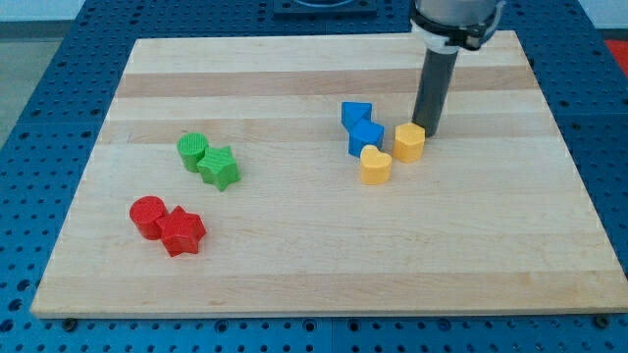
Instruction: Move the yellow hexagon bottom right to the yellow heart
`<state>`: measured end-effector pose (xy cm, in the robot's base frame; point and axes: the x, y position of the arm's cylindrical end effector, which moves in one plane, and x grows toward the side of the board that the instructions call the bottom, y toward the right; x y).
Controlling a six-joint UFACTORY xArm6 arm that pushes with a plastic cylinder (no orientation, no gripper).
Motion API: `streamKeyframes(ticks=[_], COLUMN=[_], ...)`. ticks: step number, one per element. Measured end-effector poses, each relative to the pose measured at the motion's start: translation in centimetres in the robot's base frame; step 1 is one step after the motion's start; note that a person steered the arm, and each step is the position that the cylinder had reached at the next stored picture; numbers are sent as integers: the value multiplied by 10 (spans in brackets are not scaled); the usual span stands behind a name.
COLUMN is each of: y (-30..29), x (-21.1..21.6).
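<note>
The yellow hexagon (409, 142) sits right of centre on the wooden board. The yellow heart (375, 165) lies just below and left of it, nearly touching. My tip (428, 128) is at the hexagon's upper right edge, touching or almost touching it. The dark rod rises from there to the arm at the view's top.
A blue triangle-like block (355, 115) and a blue block (366, 134) sit just above and left of the heart. A green cylinder (192, 151) and green star (219, 168) lie at the left. A red cylinder (148, 216) and red block (182, 231) lie at lower left.
</note>
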<state>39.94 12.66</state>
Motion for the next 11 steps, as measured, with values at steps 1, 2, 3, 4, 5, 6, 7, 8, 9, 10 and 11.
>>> streamKeyframes(ticks=[1,2,3,4,5,6,7,8,9,10,11], y=[1,1,23,42,17,-4,-4,-4,4,-2,-22], x=[47,83,62,11,-2,22,64,83,41,17,45])
